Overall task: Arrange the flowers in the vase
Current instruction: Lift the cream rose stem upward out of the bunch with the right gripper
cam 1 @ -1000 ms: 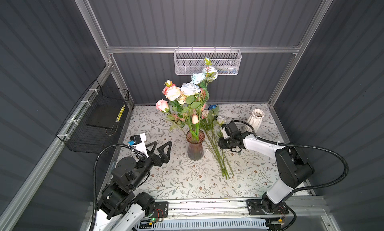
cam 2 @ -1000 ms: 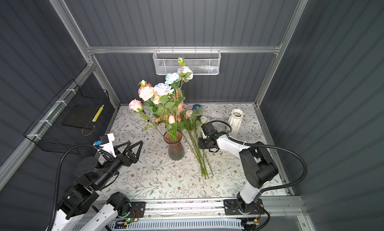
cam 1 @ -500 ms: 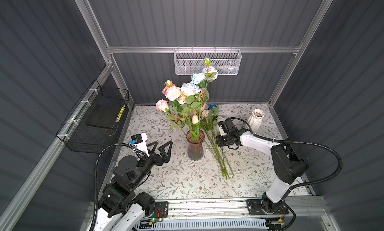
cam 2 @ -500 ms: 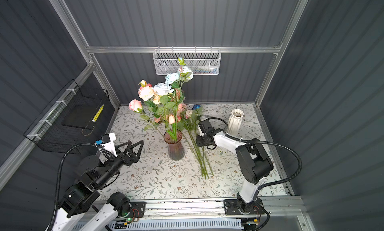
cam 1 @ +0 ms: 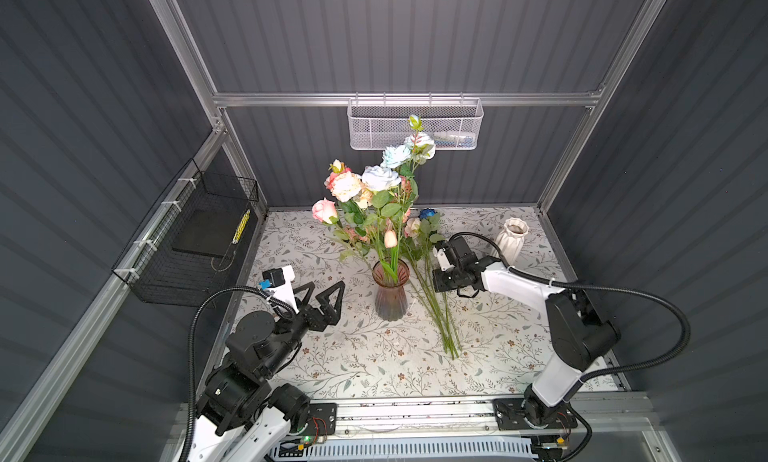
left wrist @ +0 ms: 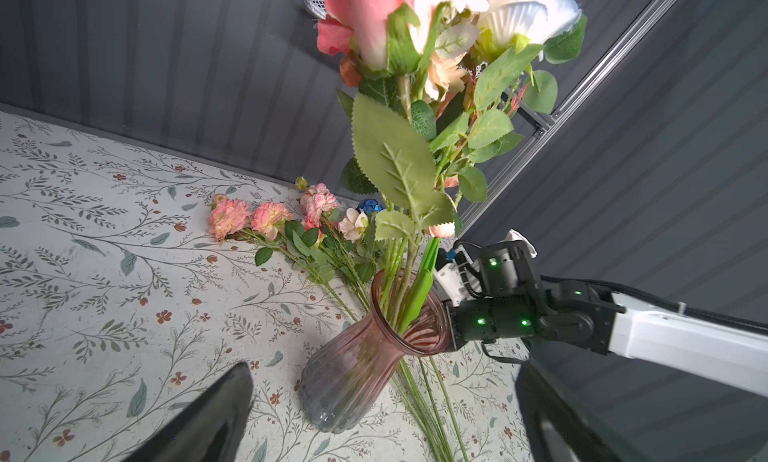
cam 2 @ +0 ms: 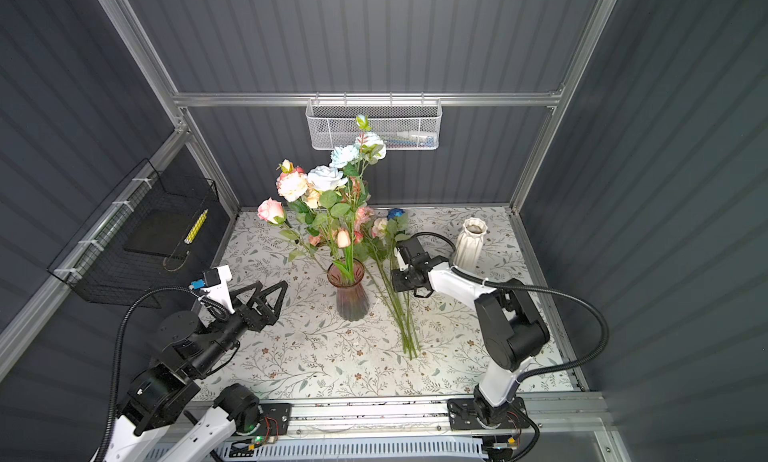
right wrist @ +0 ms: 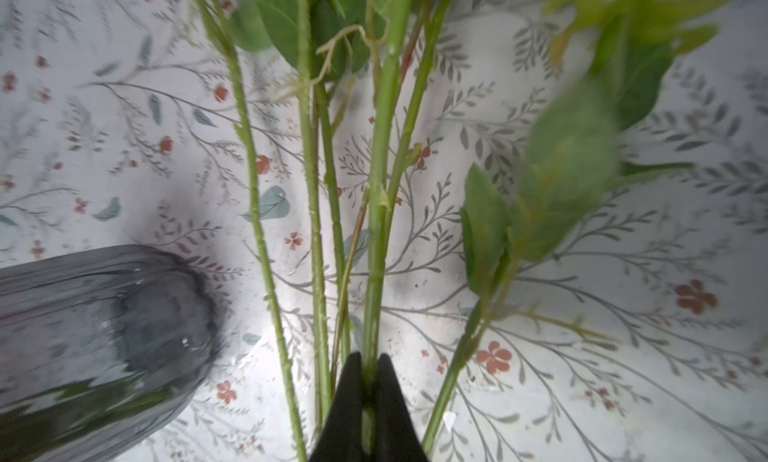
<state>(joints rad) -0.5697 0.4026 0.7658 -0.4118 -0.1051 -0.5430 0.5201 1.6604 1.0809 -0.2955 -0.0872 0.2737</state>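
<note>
Right hand (right wrist: 369,366), advanced to the loose flowers (cam 1: 438,314) lying on the bench (cam 1: 365,368) beside the vase (cam 1: 390,291), now pinched shut on one stem (right wrist: 379,231) (left hand (cam 1: 327,285) idle, agape): judged ready for lifting.

Glass vase (cam 1: 390,300): ribbed, smoky pink, flared mouth; upright at the centre of both top views.
Bunch (cam 1: 374,190): leafy green stems standing in the vase; heads of pink, peach, cream and pale blue fan toward the upper centre of the frame, the pale blue ones highest.
Loose stems (cam 1: 438,314): several, long and green, lying flat on the table (cam 1: 353,368) just right of the vase; cut ends gathered toward the lower frame, heads toward the upper; dark blue head (cam 1: 427,213) and cream head (cam 1: 412,227) among them; pink ruffled heads (left wrist: 249,217) show in the left wrist view.
Stem (right wrist: 380,231): thick, green; pinched between the right gripper (right wrist: 368,370) tips.
</note>
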